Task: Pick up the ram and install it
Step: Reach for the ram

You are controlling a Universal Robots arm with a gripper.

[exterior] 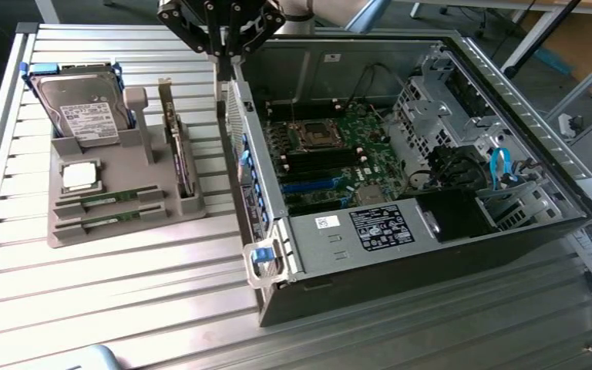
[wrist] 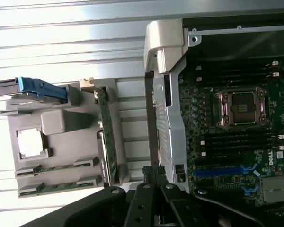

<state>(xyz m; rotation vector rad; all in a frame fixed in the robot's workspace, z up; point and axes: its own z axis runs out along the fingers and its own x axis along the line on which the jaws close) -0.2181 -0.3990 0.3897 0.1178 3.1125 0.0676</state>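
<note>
Ram rests in tray beside upright expansion card; end effector pressed together near case.

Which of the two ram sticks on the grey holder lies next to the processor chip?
The inner ram stick, bordering the processor chip; the outer ram stick lies one slot farther off.

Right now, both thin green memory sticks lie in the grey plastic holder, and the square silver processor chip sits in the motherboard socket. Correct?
No. The square silver processor chip also lies in the grey plastic holder, beside the thin green memory sticks; the wrist view shows the motherboard socket empty.
</note>
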